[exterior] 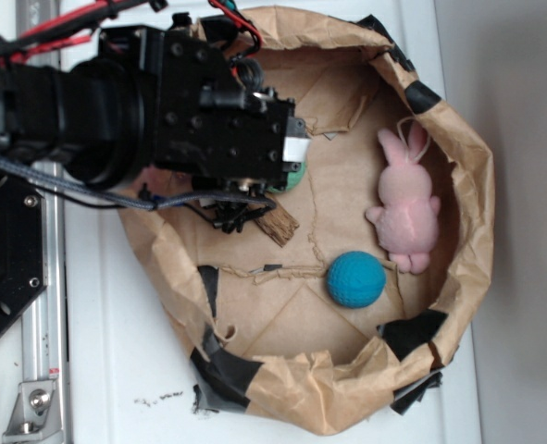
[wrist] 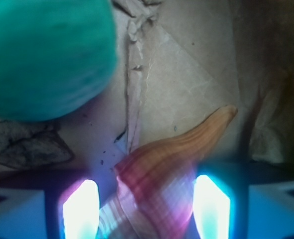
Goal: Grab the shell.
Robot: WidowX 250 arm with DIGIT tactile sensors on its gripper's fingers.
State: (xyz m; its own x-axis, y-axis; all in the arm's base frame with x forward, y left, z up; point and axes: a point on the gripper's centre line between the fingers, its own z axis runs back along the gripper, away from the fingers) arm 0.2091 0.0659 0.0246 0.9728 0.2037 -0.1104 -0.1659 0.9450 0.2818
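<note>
In the exterior view the black robot arm (exterior: pixel 116 102) reaches in from the upper left of the frame over a crumpled brown paper basin (exterior: pixel 458 176) patched with black tape, which sits on a white table (exterior: pixel 116 370). The arm's bulky head covers the upper left part of the basin floor, and the pincer (exterior: pixel 231 215) sits low beneath it, mostly hidden by the housing and a loop of cable.

The wrist view looks down between the pincer's (wrist: pixel 144 209) two fingers (wrist: pixel 79 209), which glow bright at the lower left and lower right of the frame. They stand apart, one on each side of the shell (wrist: pixel 161 174); whether they already press on it I cannot tell. The shell's broad ribbed end fills the gap between the fingers at the bottom centre, and its long orange-tan tail runs up and to the right, lying on the paper floor. In the exterior view the shell is hidden under the arm.

A green ball (wrist: pixel 47 55) fills the upper left of the wrist view, just beside the shell; in the exterior view only a sliver of it shows at the right edge of the arm's head. A flat brown piece of bark (exterior: pixel 278 225) pokes out just right of the pincer. Further right, well apart, lie a blue ball (exterior: pixel 355 278) at the lower centre and a pink plush rabbit (exterior: pixel 404 208) near the basin's right wall.
</note>
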